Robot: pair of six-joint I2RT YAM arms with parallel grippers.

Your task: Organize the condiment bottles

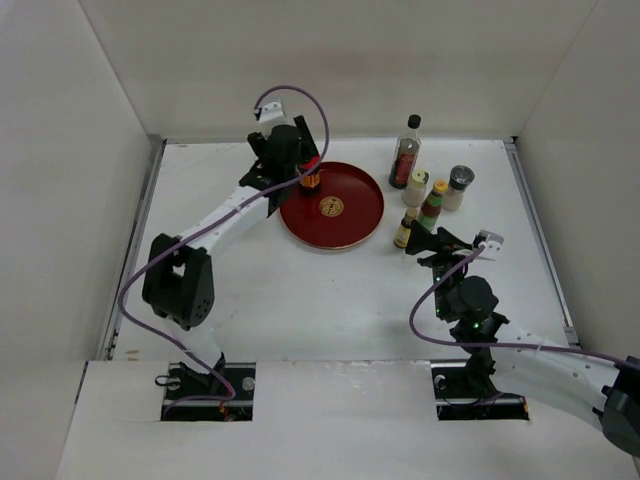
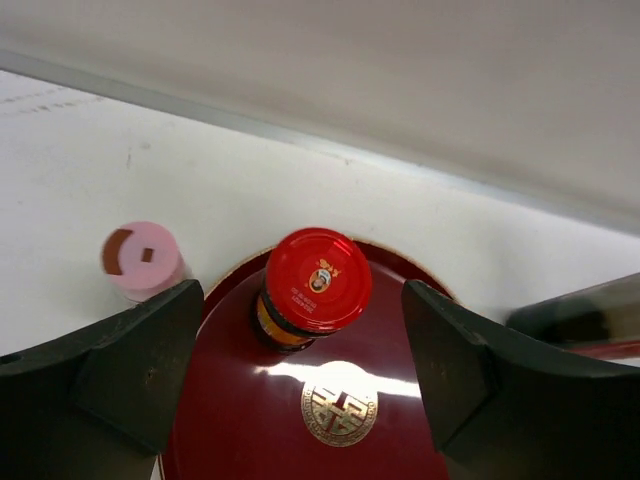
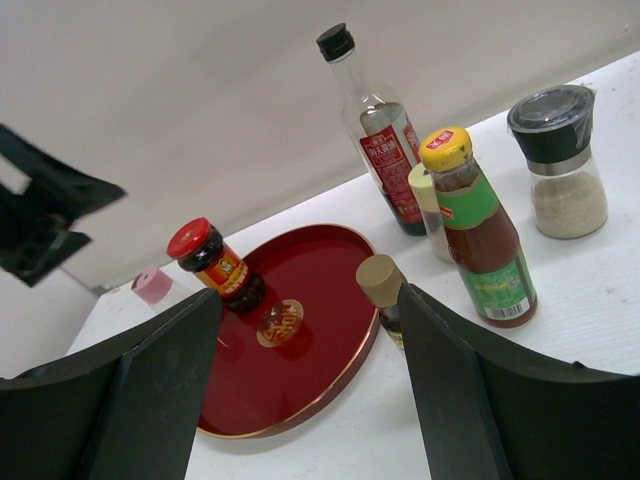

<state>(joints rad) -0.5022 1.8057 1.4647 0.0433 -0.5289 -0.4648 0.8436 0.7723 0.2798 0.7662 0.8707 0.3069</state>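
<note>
The left pincer (image 2: 302, 350) hangs released over the far-left part of the red plate (image 1: 355, 195), its two fingers spread wide on either side of the red-capped jar (image 2: 318, 280) and touching neither side of it. That jar stands upright on the plate, close to the rim. A pink-capped bottle (image 2: 143, 258) stands on the counter (image 1: 300, 290) just outside the plate's left edge. The right pincer (image 3: 310, 310) is also released and holds nothing; it is raised to the right of the plate, pointed at a tan-capped small bottle (image 3: 378, 280) near its right finger. Behind that, grouped together on the counter, stand a green-labelled bottle (image 3: 480, 230), a pale-capped bottle (image 3: 425, 195), the tall black-capped bottle (image 3: 375, 120) and a grey-capped grinder (image 3: 560, 160)
</note>
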